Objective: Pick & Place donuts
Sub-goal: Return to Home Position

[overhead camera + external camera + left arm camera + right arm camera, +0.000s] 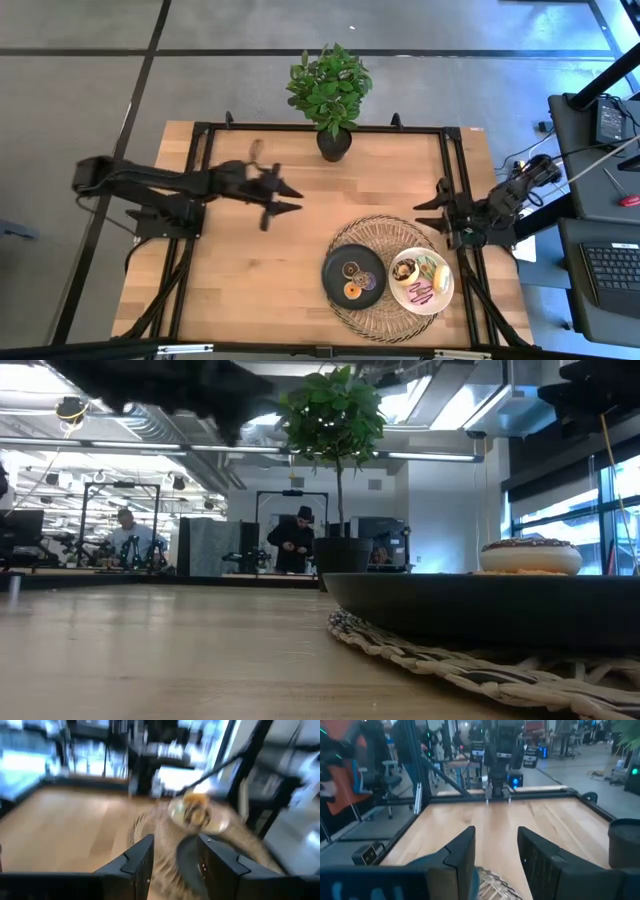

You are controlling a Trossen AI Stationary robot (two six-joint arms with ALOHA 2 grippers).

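High view: all eight donuts (420, 293) lie on plates near the table's (240, 290) front edge. The four mini ones are on the black plate (330, 268) and the four larger ones on the white plate (449, 290). The plates sit side by side on a woven mat (385, 228). The left gripper (297, 200) hangs over bare wood to the left of the mat, fingers spread and holding nothing. The right gripper (428, 207) stands at the table's right rail, also spread and empty. With nothing more to carry, the step in hand is, I judge, folding both arms home. To do it well, lift first, then draw each arm toward its own side, away from the plates. The plant (330, 90) at the back edge is near the left arm's line, so that arm should go straight back, not toward the rear.

Low view: the black plate's rim fills the right side, and a chocolate-iced donut (530, 555) shows above it. The wood on the left lies open. People in the room beyond are well apart from the table.

Left wrist view: the fingers (140, 862) stand apart with nothing pinched, and the mat and plates lie ahead.

Right wrist view: the fingers (462, 855) are spread, with the mat's edge just beneath them. Open wood runs beyond, and the plant's pot stands off to one side.
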